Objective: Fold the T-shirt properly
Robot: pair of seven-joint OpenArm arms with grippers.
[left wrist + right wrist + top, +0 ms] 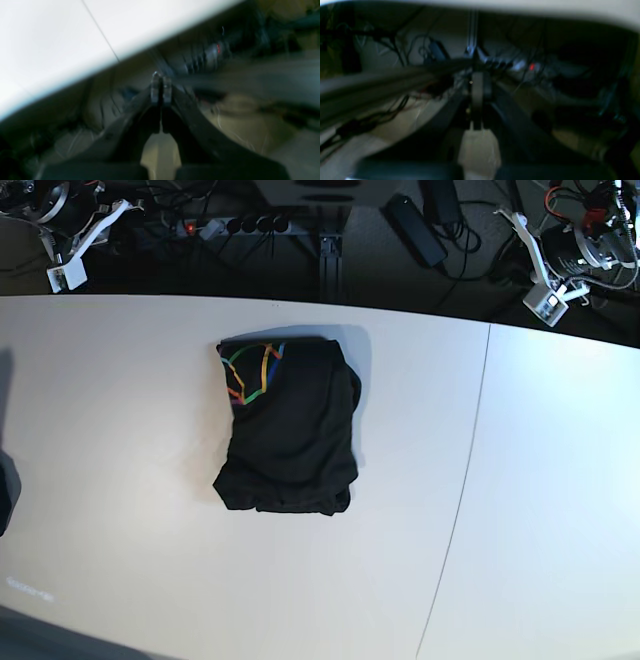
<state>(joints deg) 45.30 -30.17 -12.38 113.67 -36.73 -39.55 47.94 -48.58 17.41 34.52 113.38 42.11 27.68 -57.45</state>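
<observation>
Both pairs of jaws are pressed shut and hold nothing. The left gripper [160, 86] points past the table edge at the dim floor below. The right gripper [480, 86] does the same on its side, and its picture is blurry.

The T-shirt [290, 430] lies on the white table [120, 430], a bit left of the middle and closer to the far edge. It is folded into a small, thick bundle, taller than it is wide. No sleeves stick out. The colour print [250, 370] shows at the top left corner of the bundle. The bottom edge looks a little lumpy, and the right side is not quite straight.

I think the folding is done, or almost done. Both arms are still moving up at the far corners, well apart from the shirt. All that may be left is to smooth the lumpy edge.

Now the count. There is one T-shirt and one print on it. There is one table, with one thin seam [465, 480] running down its right part. There are two grippers. A dark thing also lies on the table, at the left edge of the picture.
</observation>
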